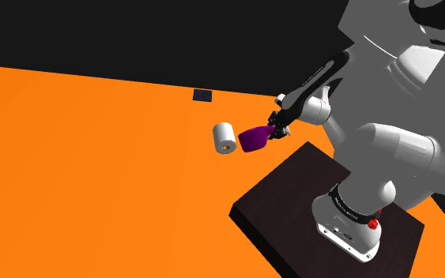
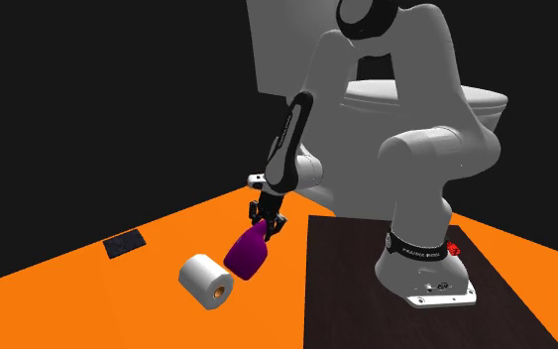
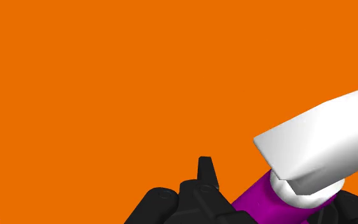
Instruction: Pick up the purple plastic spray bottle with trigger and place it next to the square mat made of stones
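Arm [image 1: 386, 154]: white with dark joints; reaches from the stand toward the shoulder view's left.
Stand [image 1: 288, 197]: dark box on the orange floor [image 1: 94, 174], near side of the scene.
Gripper [image 1: 273, 130]: all black, pointed down at the floor, just above the spray bottle; also at [image 2: 265, 226].
Grip: jaws clamped on the upper end of the spray bottle, one on each side.
Spray bottle [image 1: 252, 140]: purple body, tilted, hanging from the gripper with its base toward the roll; also at [image 2: 248, 253]. Whether the base touches the floor cannot be told.
Bottle head [image 3: 320, 143]: white, seated on the purple neck [image 3: 260, 198] close to the gripper.
Roll [image 1: 225, 139]: white with a brownish core, lying on its side on the floor, just beside the spray bottle on the shoulder view's left; contact cannot be told.
Mat [image 1: 202, 95]: small dark square, flat on the floor at the far side, well apart from the spray bottle and the roll; also at [image 2: 124, 244].
Background: black area [image 1: 133, 31] beyond the floor's far edge; large white toilet-shaped form [image 2: 435, 94] behind the arm.
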You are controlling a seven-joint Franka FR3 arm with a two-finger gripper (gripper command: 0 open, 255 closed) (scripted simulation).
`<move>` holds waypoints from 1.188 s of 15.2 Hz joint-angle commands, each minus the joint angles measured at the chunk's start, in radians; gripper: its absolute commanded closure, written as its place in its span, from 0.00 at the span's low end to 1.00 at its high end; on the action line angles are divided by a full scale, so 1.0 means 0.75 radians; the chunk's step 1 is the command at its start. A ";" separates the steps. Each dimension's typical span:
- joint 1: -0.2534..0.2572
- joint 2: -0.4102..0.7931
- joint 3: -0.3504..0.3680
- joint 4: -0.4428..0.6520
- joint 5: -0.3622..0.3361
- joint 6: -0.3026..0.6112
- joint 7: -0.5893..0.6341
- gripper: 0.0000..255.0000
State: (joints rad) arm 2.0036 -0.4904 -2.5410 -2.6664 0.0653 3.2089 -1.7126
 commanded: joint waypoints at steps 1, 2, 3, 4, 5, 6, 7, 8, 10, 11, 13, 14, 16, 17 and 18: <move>-0.048 0.047 0.053 -0.017 0.004 -0.035 0.010 1.00; -0.075 0.069 0.083 -0.024 0.007 -0.052 0.013 1.00; -0.105 0.091 0.115 -0.031 0.010 -0.070 0.016 1.00; -0.137 0.112 0.150 -0.037 0.014 -0.089 0.018 1.00; -0.172 0.133 0.187 -0.043 0.019 -0.107 0.020 1.00; -0.209 0.154 0.226 -0.049 0.025 -0.126 0.020 1.00; -0.248 0.175 0.269 -0.055 0.034 -0.145 0.019 1.00; -0.291 0.195 0.315 -0.060 0.043 -0.165 0.017 1.00; -0.384 0.235 0.416 -0.069 0.070 -0.205 0.008 1.00; -0.435 0.255 0.472 -0.073 0.086 -0.226 0.001 1.00; -0.547 0.295 0.597 -0.079 0.127 -0.268 -0.019 1.00; -0.610 0.315 0.666 -0.081 0.152 -0.290 -0.032 1.00; -0.750 0.356 0.821 -0.084 0.211 -0.336 -0.065 1.00; -0.827 0.377 0.906 -0.085 0.245 -0.360 -0.084 1.00; -0.706 0.368 0.820 -0.061 0.217 -0.354 -0.025 1.00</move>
State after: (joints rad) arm 1.4729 -0.2229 -1.9431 -2.7186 0.2194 2.9542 -1.7432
